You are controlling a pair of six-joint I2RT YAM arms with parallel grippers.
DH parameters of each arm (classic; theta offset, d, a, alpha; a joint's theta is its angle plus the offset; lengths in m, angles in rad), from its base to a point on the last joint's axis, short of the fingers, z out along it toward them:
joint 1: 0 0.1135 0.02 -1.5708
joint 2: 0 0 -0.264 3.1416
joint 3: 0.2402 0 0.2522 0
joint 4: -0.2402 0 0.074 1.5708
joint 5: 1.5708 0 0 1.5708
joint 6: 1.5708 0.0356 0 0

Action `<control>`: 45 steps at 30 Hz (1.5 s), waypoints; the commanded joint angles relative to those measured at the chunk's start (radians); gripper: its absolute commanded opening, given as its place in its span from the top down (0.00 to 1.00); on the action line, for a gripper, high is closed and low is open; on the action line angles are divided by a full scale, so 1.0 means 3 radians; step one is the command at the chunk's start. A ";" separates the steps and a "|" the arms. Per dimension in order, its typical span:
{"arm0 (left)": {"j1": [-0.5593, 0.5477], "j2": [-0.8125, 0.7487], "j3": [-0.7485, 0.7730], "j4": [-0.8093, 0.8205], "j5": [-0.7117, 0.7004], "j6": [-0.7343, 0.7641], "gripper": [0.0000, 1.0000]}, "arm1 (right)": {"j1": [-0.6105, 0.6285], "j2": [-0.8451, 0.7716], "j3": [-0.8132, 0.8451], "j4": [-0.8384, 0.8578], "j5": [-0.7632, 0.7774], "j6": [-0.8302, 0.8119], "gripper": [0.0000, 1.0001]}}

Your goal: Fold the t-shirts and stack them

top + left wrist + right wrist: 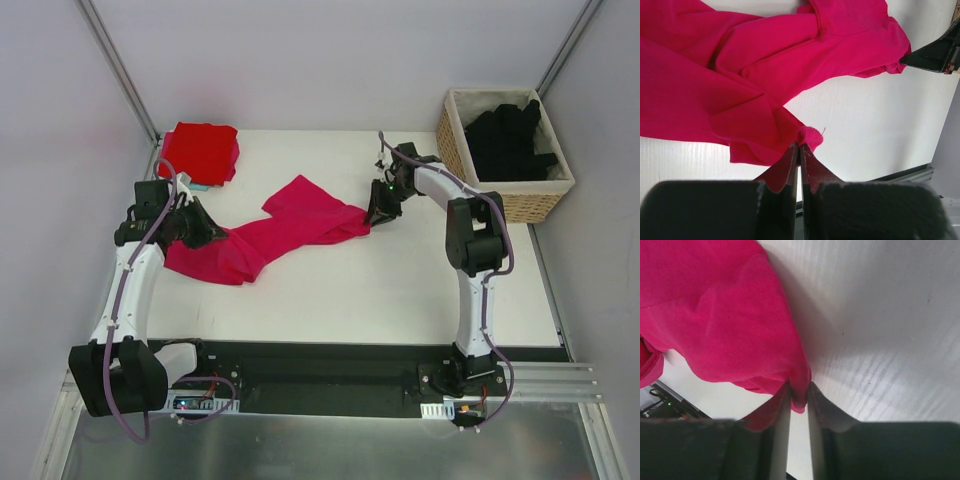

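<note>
A crumpled magenta-pink t-shirt (290, 225) stretches slantwise across the white table between both arms. My left gripper (205, 232) is shut on a small bunch of its cloth at the left end; in the left wrist view the gripper (800, 146) has its jaws pressed together on a fold of the shirt (765, 60). At the shirt's right end my right gripper (372, 218) pinches an edge; the right wrist view shows the hem of the shirt (715, 315) filling the narrow gap in that gripper (799, 390). A folded red t-shirt (200, 150) lies at the back left. Black t-shirts (508, 140) fill the basket.
The woven wicker basket (525, 205) stands on the table's back right corner. Something small and light blue peeks from under the red shirt. Slanted frame posts rise at both back corners. The right arm's dark tip (935, 52) shows in the left wrist view.
</note>
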 commanded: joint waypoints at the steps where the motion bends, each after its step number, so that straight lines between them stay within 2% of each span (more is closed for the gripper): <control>1: 0.0019 -0.0115 0.0138 -0.0044 0.0078 0.0046 1.00 | 0.0060 -0.0019 0.0147 -0.0012 -0.0080 0.0036 0.85; 3: 0.0019 -0.0110 0.0173 -0.0039 0.0078 0.0041 1.00 | 0.0066 -0.0151 0.0122 -0.0012 -0.0014 0.0036 0.95; 6: 0.0019 -0.0115 0.0331 -0.0044 0.0094 0.0005 1.00 | 0.0066 -0.0523 0.0117 -0.0032 0.0343 -0.0030 1.00; 9: 0.0025 -0.0120 0.0642 -0.0039 0.0104 -0.0041 1.00 | 0.0066 -0.0928 0.0152 -0.0063 0.0906 -0.0209 0.99; 13: 0.0025 -0.0130 0.1088 -0.0044 0.0068 -0.0097 1.00 | 0.0066 -0.1872 0.0066 0.0172 0.1809 -0.0474 0.99; 16: 0.0019 -0.0151 0.1364 -0.0039 -0.0059 -0.0163 1.00 | 0.0066 -0.2238 0.0070 0.0428 0.2143 -0.0715 1.00; 22: 0.0025 -0.0140 0.1723 -0.0044 -0.0111 -0.0240 1.00 | 0.0071 -0.2714 0.0290 0.0627 0.2221 -0.1139 0.99; 28: 0.0025 -0.0166 0.2111 -0.0130 -0.0386 -0.0205 1.00 | 0.0066 -0.3322 -0.0046 0.1311 0.2548 -0.1532 0.99; 32: 0.0025 -0.0110 0.2545 -0.0284 -0.0606 -0.0148 1.00 | 0.0066 -0.3471 -0.0001 0.1328 0.2753 -0.1768 1.00; 38: 0.0025 -0.0145 0.2980 -0.0549 -0.1219 -0.0103 1.00 | 0.0055 -0.3726 -0.0037 0.1338 0.2993 -0.1897 1.00; 45: 0.0019 -0.0538 0.3042 -0.0729 -0.1915 -0.0072 1.00 | 0.0045 -0.4125 0.0127 0.1343 0.2993 -0.1993 0.99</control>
